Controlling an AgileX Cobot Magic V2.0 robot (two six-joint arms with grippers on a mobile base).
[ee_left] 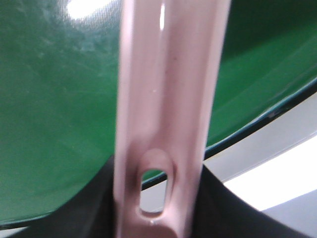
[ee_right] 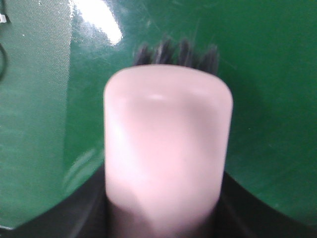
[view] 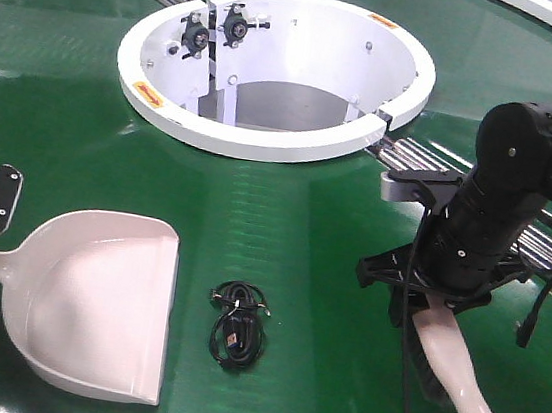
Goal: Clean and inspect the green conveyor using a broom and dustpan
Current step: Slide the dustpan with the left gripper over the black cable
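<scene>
1. Green conveyor [view: 295, 219]: a glossy dark belt that fills the front view. Its outer border is partly cut off. Silver roller strips [view: 551, 248] show at the right, partly hidden behind the right arm.

2. White central rim [view: 263, 147]: a round wall at upper centre, set into the belt. Its inside is only partly visible.

3. Dustpan [view: 94, 295]: rests on the belt at lower left.
   - Long axis: runs left to right, with the flat lip facing right and the handle pointing left.
   - Hidden: the handle end is cut off by the frame edge.
   - Left wrist view: the handle [ee_left: 168, 99] runs straight up the frame, blurred, with the hang hole low down.

4. Broom [view: 457, 375]: at lower right, over the belt.
   - Long axis: slants from under the right arm down toward the lower right corner, where its far end is cut off.
   - Bristles: dark, showing on its left underside.
   - Right wrist view: shows only a blurred rounded back, with bristle tips beyond it.

5. Right tool [view: 439, 287]: clamped on the broom's upper end. Cabling obscures the fingers.

6. Left tool [ee_left: 158, 223]: partly seen at the left edge of the front view, and in the left wrist view as dark sides flanking the dustpan handle and closed on it. The grip lies outside the front view.

7. Black cable coil [view: 238, 325]: lies on the belt just right of the dustpan lip, not touching it.
</scene>
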